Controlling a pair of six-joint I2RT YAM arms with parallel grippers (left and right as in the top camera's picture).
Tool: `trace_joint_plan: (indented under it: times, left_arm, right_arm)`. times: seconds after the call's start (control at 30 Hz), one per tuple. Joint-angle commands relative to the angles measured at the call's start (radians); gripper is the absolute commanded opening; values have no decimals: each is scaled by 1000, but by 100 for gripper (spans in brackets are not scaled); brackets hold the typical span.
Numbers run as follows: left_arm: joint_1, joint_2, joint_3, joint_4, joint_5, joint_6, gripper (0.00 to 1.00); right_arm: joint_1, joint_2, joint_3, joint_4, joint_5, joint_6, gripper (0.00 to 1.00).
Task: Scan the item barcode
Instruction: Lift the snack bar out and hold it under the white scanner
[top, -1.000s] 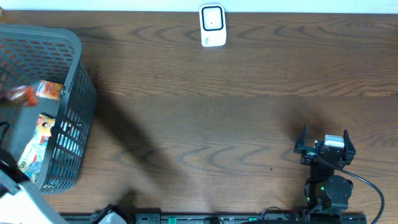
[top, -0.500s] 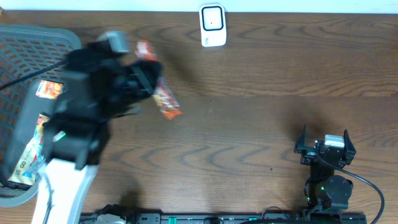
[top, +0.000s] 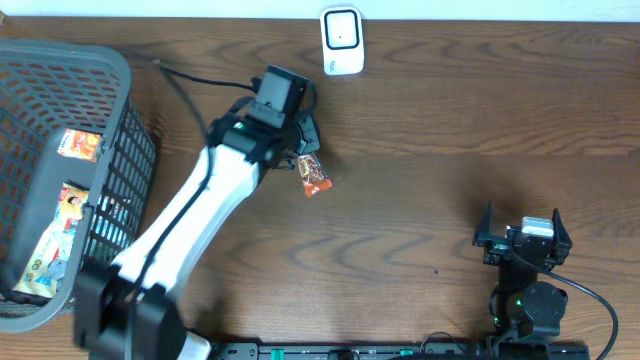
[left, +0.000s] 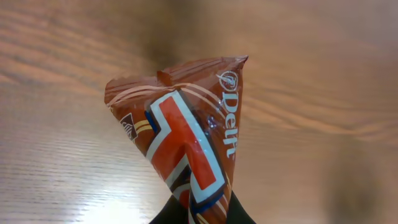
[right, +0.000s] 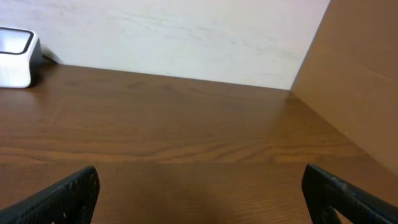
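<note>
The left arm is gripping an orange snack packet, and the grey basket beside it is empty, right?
Not quite: the grey basket is not empty. The overhead view shows several packets lying in it. The rest holds: the left gripper is shut on the orange snack packet.

Dark wooden desk (top: 430, 120) set against a pale wall (right: 186, 37), under soft indoor light.
The desk top is brown, with wavy grain running across it. Ahead of the right fingers (right: 71, 196) it ends at a whitish, faintly scuffed wall. Off to the right of those fingers a plain tan panel (right: 360, 74) rises from the desk and meets the wall in a corner. Just left of the left fingers (left: 239, 216) the wood shows a pale sheen of light.
</note>
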Motion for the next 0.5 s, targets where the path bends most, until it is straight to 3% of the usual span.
trace_joint_plan:
  times: [0.0,0.47]
  left_arm:
    - [0,80,-6,6,-32,16,8]
    - [-1,222,-6,66,-34,14,8]
  right_arm:
    - [-3,-1,-2,-2,8,-10,99]
    - [-3,-1,-2,-2,8,-10,99]
